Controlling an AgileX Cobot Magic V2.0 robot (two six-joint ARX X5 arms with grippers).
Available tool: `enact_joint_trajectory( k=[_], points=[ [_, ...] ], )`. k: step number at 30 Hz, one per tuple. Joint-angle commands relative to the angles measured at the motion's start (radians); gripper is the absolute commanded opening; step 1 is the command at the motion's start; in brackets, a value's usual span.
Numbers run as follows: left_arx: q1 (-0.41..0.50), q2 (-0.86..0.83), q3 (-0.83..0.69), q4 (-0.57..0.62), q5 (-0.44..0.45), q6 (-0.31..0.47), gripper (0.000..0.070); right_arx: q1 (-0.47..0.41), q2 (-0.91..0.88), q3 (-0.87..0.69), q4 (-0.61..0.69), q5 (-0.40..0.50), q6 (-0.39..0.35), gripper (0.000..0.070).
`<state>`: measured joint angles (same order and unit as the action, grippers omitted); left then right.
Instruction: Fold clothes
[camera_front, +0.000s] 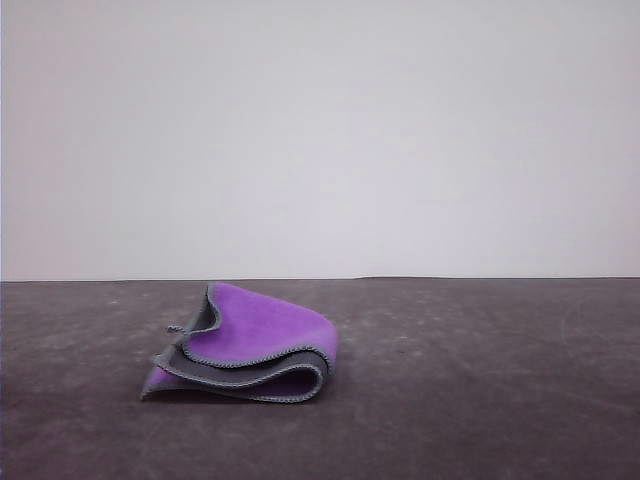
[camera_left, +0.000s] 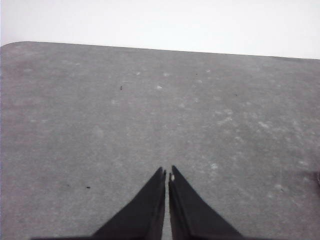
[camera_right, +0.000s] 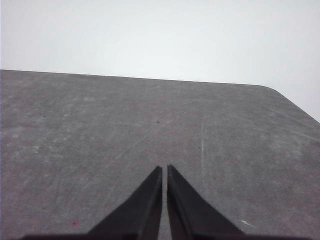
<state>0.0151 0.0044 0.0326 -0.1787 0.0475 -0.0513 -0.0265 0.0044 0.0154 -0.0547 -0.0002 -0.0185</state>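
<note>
1. From my front camera I see a dark grey bench (camera_front: 480, 380) running the full width of the view, with a plain pale wall (camera_front: 320, 130) behind its far edge.
2. One cloth (camera_front: 250, 345) lies on the bench, left of the middle and closer to the near edge than to the far edge.
3. The cloth is folded over on itself into a loose, rounded bundle, not flat. Bright purple shows on the upper surface and along the lowest layer; a dark charcoal layer runs between them.
4. Light grey stitched edging traces the curved edges on the side nearest me. The fold bulges on the right side of the bundle, and the layers gape open toward the left.
5. Nothing is touching the cloth in the front view.
6. My left wrist camera shows the left gripper (camera_left: 167, 175) over bare bench (camera_left: 100, 110). Its two black fingers come to points with just a thin slit between them, so the jaws are closed and hold nothing.
7. A rounded corner of the bench shows in that view, with pale wall beyond it.
8. My right wrist camera shows the right gripper (camera_right: 164, 170) above scuffed, scratched bench (camera_right: 75, 125). Its jaws are likewise closed on nothing, tips nearly touching.
9. That view also shows a rounded bench corner.
</note>
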Motion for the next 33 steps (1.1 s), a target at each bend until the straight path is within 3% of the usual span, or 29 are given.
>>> enact_joint_trajectory(
  k=[1,33],
  points=[
    [0.0,-0.001,-0.02,-0.001,-0.003,0.009,0.0,0.0,-0.001,-0.003,0.013,0.001,0.014,0.0015],
    [0.0,-0.001,-0.02,-0.001,-0.003,0.009,0.0,0.0,-0.001,-0.003,0.013,0.001,0.014,0.0015]
  ],
)
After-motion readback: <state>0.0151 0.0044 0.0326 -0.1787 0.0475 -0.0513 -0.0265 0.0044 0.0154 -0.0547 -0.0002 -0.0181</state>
